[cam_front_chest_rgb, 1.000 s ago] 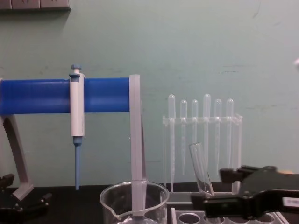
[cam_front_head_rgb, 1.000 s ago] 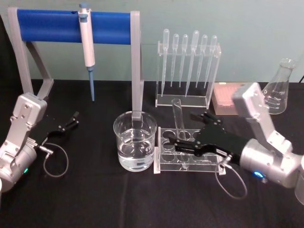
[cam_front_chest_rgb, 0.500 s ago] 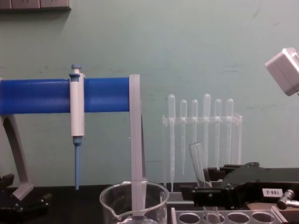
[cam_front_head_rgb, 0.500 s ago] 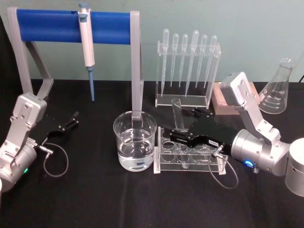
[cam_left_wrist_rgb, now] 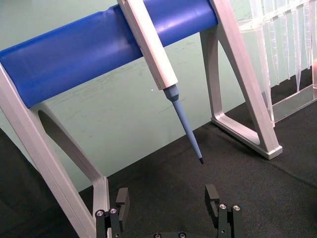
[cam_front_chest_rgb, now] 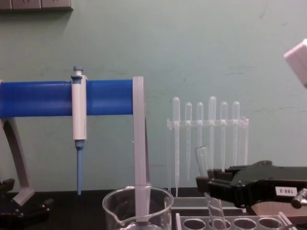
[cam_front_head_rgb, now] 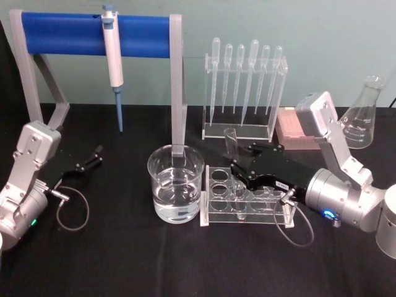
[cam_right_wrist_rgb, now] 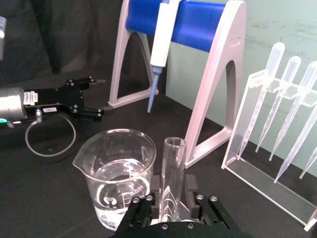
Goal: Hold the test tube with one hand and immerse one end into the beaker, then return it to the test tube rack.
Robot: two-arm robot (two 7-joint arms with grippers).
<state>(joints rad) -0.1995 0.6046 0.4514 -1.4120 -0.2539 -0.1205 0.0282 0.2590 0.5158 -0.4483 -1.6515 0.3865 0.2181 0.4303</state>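
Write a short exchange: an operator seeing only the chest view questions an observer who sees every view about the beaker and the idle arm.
Operator: The right gripper is at the test tube above the rack. Does the beaker hold anything?
Observer: Yes, clear liquid fills its lower part.
Operator: And the left gripper?
Observer: Parked open, low near the blue stand.

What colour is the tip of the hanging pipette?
Blue; the pipette tip shows best in the left wrist view.
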